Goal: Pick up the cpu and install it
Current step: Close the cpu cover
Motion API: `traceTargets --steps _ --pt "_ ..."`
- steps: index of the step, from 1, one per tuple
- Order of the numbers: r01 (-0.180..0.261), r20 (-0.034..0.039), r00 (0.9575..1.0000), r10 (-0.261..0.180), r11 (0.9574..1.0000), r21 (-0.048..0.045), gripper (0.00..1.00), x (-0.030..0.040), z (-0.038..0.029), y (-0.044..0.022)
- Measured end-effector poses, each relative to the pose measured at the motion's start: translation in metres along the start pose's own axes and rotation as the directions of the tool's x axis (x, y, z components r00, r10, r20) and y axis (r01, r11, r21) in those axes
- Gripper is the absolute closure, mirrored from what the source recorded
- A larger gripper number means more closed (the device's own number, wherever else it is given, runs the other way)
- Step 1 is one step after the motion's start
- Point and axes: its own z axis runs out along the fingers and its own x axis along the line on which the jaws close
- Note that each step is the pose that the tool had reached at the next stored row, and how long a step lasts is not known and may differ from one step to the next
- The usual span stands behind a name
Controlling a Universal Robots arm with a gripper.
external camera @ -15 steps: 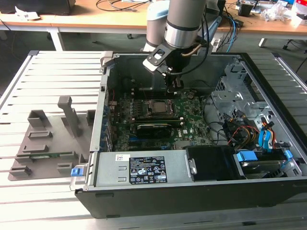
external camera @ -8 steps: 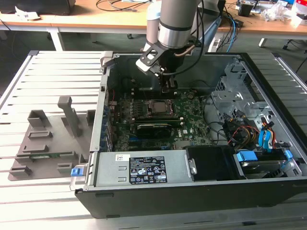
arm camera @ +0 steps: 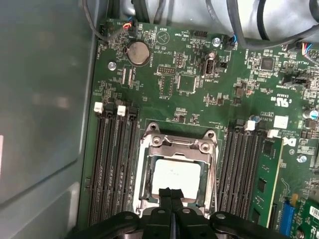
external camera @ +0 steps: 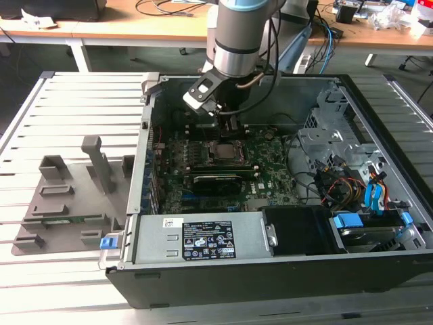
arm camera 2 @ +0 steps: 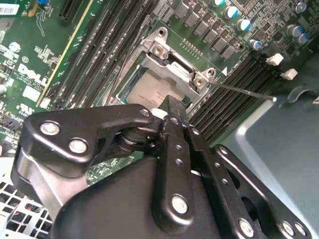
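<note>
**Open computer case with the arm at the socket.** A computer case (external camera: pixel 223 288) lies open on a slatted worktop (external camera: pixel 74 101). In the exterior view the arm enters from 12 o'clock. The gripper (external camera: pixel 229 134) hangs over the middle of the motherboard (external camera: pixel 274 169).

The cpu (arm camera: pixel 177 172) lies flat inside the socket frame (arm camera: pixel 177 143), silvery top upward. In the exterior view it sits just toward 6 o'clock of the gripper.

In both wrist views the fingers (arm camera: pixel 165 197) are pressed together with nothing between them. Their tips lie over one edge of the cpu. It cannot be told whether they touch the metal top.

A thin metal lever (arm camera 2: pixel 244 92) stands out from one corner of the socket frame. Black memory slots (arm camera: pixel 112 164) run along two opposite sides of the frame. A coin cell (arm camera: pixel 138 52) sits on the board well apart from it.

In the exterior view:
- Grey holder blocks (external camera: pixel 64 196) stand on the worktop at 9 o'clock of the case, the exterior view's left.
- A labelled power supply (external camera: pixel 196 240) lies at 6 o'clock of the motherboard.
- A drive bay with coloured cables (external camera: pixel 352 186) lies at 3 o'clock.
</note>
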Motion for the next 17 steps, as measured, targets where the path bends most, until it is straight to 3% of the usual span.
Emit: traceTargets --steps 10,14,17 --pt "0.000 -0.0001 1.0000 0.000 1.0000 -0.0001 0.89 0.0009 0.0139 -0.0057" --pt "0.000 0.0000 1.0000 0.000 1.0000 0.0000 0.89 0.0013 0.0241 -0.0087" --pt "0.000 0.0000 1.0000 0.000 1.0000 0.0000 0.89 0.0013 0.0263 -0.0087"
